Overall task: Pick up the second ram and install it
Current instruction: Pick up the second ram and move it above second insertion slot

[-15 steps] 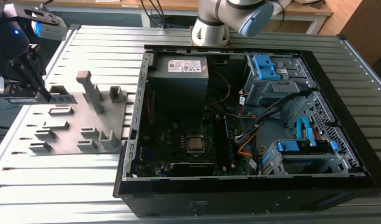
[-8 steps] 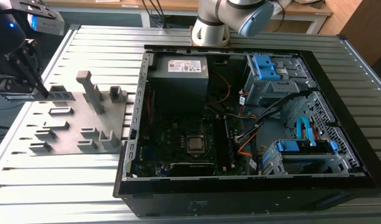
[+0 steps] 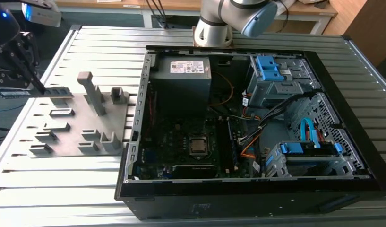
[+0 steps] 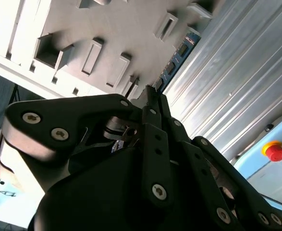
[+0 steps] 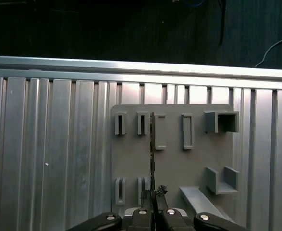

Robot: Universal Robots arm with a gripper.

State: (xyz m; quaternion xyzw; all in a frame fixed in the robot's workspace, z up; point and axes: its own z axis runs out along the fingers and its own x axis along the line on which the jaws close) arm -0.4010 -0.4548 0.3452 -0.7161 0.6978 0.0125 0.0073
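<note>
In the exterior view my gripper (image 3: pixel 38 90) hangs at the far left, shut on the second ram (image 3: pixel 57 92). The long thin dark stick lies level, over the left edge of the grey fixture plate (image 3: pixel 73 137). In the first wrist view the ram (image 5: pixel 152 149) runs edge-on as a thin dark line from my closed gripper (image 5: pixel 153 195) across the plate (image 5: pixel 172 163), between two slotted blocks. The second wrist view has the gripper (image 4: pixel 150 94) pinched together, with the blue stick (image 4: pixel 178 55) reaching out past it.
An open computer case (image 3: pixel 132 142) fills the exterior view's right, holding the motherboard with its processor socket (image 3: pixel 197 146), a power supply (image 3: pixel 180 71) and blue drive cages (image 3: pixel 268 68). A tall grey post (image 3: pixel 92 92) stands on the plate. A red button (image 4: pixel 275 151) sits beyond the ribbed table.
</note>
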